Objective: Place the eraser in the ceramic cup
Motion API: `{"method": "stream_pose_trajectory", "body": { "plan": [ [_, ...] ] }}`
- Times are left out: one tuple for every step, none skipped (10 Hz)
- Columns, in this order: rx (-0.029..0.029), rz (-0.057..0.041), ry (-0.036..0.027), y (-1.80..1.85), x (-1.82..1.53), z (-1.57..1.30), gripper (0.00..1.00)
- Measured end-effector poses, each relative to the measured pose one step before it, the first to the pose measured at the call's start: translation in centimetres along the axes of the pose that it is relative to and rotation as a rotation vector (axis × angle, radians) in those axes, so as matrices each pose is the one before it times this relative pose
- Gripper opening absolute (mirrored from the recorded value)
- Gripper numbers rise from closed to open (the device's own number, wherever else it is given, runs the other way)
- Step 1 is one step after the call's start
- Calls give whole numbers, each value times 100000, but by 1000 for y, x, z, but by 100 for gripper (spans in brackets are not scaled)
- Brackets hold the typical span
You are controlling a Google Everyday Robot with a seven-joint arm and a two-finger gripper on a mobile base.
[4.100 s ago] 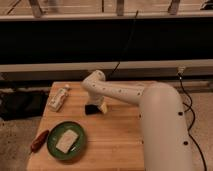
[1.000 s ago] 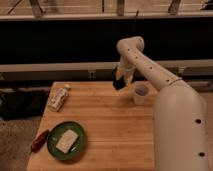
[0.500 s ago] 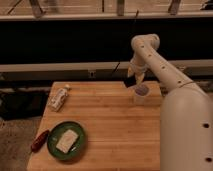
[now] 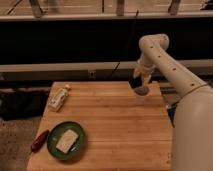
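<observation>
Hovering directly above the ceramic cup (image 4: 142, 95), the end effector (image 4: 137, 81) sits at the far right part of the wooden surface (image 4: 115, 130), with the white arm (image 4: 165, 62) bending down to it from the upper right. A dark block, read as the eraser (image 4: 135, 82), shows at the tip of the end effector, just above the cup rim; it appears clamped there, though the fingers themselves cannot be made out separately. Eraser long axis: cannot tell, since the block appears only as 1 small dark patch; whether its lower edge touches the rim or is inside the cup is also unclear. Cup stands upright near the right edge of the surface.

Other items, all well apart from the cup:
- 1 green plate (image 4: 54, 147) at the near left, carrying 1 pale rectangular slab (image 4: 66, 140) lying flat, long axis running diagonally from near left to far right.
- 1 red object (image 4: 39, 141) just left of the plate, at the surface edge.
- 1 whitish packet (image 4: 59, 97) at the far left, long axis diagonal, upper end toward the far right.
</observation>
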Motion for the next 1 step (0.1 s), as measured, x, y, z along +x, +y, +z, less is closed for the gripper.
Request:
{"method": "stream_pose_trajectory", "body": {
  "plan": [
    [-52, -486, -560, 262, -477, 73, 0]
  ]
}}
